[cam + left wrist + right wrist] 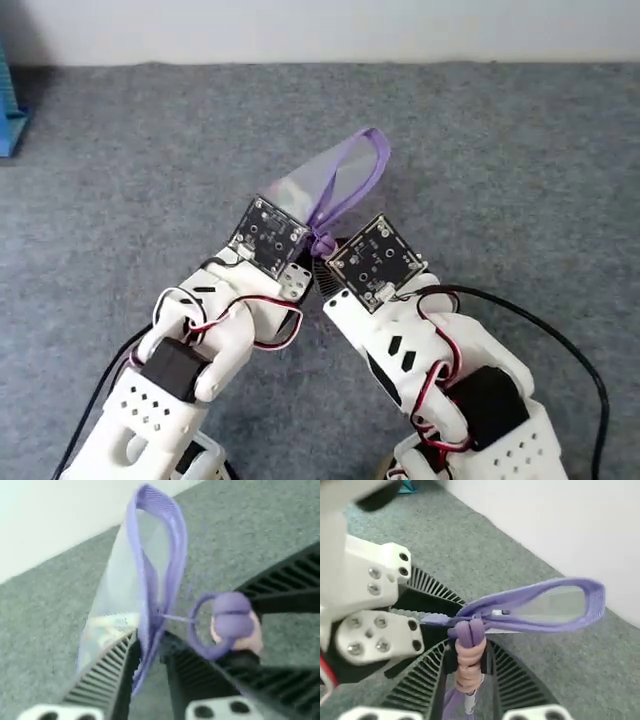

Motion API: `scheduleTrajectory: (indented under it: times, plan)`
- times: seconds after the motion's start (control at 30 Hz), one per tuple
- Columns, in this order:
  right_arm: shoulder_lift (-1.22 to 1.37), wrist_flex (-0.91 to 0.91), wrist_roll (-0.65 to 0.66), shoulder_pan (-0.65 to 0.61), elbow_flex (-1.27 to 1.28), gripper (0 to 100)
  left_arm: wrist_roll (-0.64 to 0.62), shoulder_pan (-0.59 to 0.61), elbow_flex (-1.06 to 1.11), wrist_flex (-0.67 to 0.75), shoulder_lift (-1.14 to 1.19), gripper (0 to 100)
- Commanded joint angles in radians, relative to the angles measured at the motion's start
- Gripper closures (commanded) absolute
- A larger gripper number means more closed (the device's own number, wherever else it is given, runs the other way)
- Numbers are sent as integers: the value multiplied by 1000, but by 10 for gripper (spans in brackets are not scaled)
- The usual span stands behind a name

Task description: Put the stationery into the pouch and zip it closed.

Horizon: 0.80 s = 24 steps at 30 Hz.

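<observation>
The clear pouch (330, 180) with purple edging is held up off the grey carpet between both arms. My left gripper (150, 667) is shut on the pouch's (150, 575) near end, its edge pinched between the black fingers (107, 677). Something pale (107, 627) shows through the clear side low in the pouch. My right gripper (469, 672) is shut on the purple-and-pink zipper pull (469, 650), right beside the left gripper (380, 615). The pull (232, 622) hangs at the pouch's (545, 605) zipper end. In the high view the pull's knot (322, 243) sits between the two wrists.
Grey carpet (500, 150) covers the table all around. A blue object (10, 120) stands at the far left edge. A white wall (320, 30) runs along the back. The right arm's black cable (560, 345) loops out at the near right.
</observation>
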State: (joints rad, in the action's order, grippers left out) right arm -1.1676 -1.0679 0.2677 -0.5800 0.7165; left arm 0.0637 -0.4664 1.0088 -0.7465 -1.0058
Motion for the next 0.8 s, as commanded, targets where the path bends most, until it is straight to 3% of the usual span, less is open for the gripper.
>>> scheduleTrajectory:
  times: [0.0,0.5,0.77]
  plan:
    - [-7,22,9,45,-57,991,46,12,7,21,-26,987]
    - [309,392,9,363,-44,991,46,14,-1,-129,-29,990]
    - [478,559,66,456,-46,991,46,14,-33,-135,-29,991]
